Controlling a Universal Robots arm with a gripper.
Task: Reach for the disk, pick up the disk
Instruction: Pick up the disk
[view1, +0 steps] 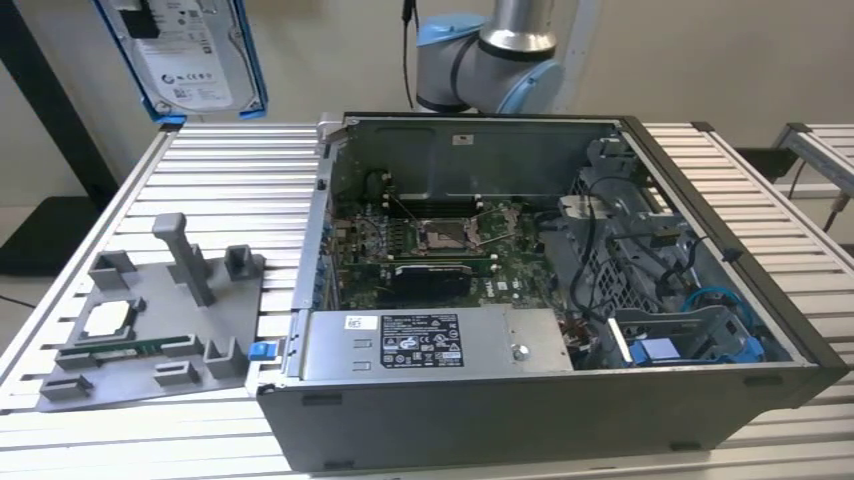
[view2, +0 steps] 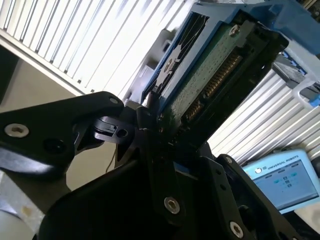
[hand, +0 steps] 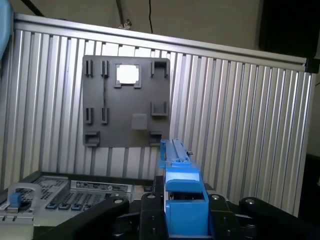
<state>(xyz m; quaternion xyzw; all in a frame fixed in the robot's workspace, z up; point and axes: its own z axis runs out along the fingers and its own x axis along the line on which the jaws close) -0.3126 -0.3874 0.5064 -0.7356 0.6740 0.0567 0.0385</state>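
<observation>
- The gripper (hand: 185, 207) is clamped on the disk (view1: 194, 50). In both wrist views the black jaws press on its two flat faces, with the blue rail end standing up between them.
- In the exterior view the disk hangs upright at about 11 o'clock, label towards the camera. It appears lifted clear of the slatted table (view1: 227, 180), so I judge the reach done and the pick-up in its lift.
- The hold looks to sit near one end of the disk, so most of its length overhangs the jaws. Doing this step well means a firm, even squeeze and slow travel, so the overhang does not lever the disk out of the grip.
- The second wrist view shows the green circuit board and its connector pins right by the jaws. Pressure is better borne by the metal body and rails than by those parts.
- The grey fixture plate (view1: 147, 330) with the small square chip (view1: 107, 318) lies at 8 o'clock.
- The open computer case (view1: 561, 400) fills the centre round to 4 o'clock, and its near wall stands tall.
- The disk is well apart from both, a margin worth holding.
</observation>
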